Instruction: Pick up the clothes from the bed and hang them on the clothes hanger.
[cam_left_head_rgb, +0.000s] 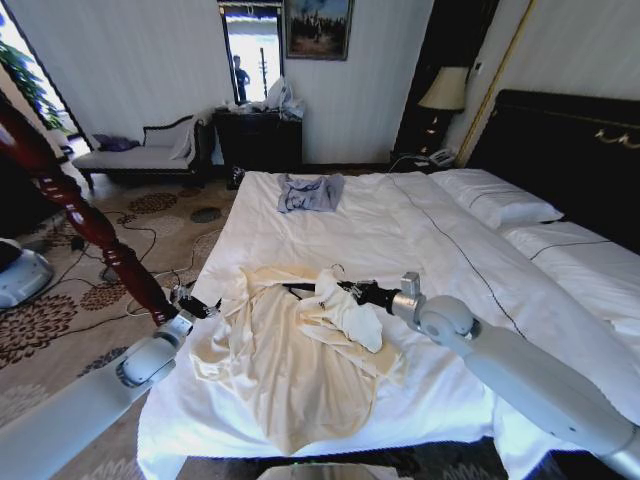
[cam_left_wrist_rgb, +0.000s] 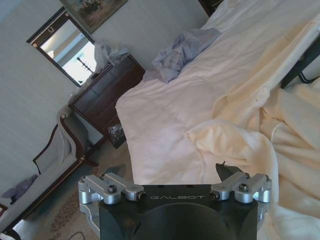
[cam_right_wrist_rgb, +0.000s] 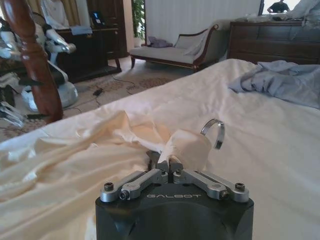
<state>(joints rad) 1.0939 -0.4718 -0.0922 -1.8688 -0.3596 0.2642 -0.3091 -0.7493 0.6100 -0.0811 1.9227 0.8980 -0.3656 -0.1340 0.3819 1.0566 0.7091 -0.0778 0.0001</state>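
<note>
The cream clothes (cam_left_head_rgb: 285, 355) lie spread and wrinkled on the near part of the white bed (cam_left_head_rgb: 400, 225). The dark clothes hanger (cam_left_head_rgb: 300, 290) rests on them, its silver hook (cam_right_wrist_rgb: 214, 131) sticking up. My right gripper (cam_left_head_rgb: 358, 292) is shut at the hanger's neck, where a fold of the cream cloth (cam_right_wrist_rgb: 185, 147) is bunched over it. My left gripper (cam_left_head_rgb: 197, 306) hovers at the bed's left edge beside the garment's sleeve (cam_left_wrist_rgb: 235, 140); its fingers (cam_left_wrist_rgb: 117, 176) stand wide apart with nothing between them.
A small grey-blue garment (cam_left_head_rgb: 310, 192) lies at the far end of the bed. A thick reddish wooden post (cam_left_head_rgb: 90, 225) slants close to my left arm. Pillows (cam_left_head_rgb: 495, 200) lie to the right. A chaise (cam_left_head_rgb: 140, 152), a dark dresser (cam_left_head_rgb: 258, 138) and floor cables (cam_left_head_rgb: 150, 260) are beyond.
</note>
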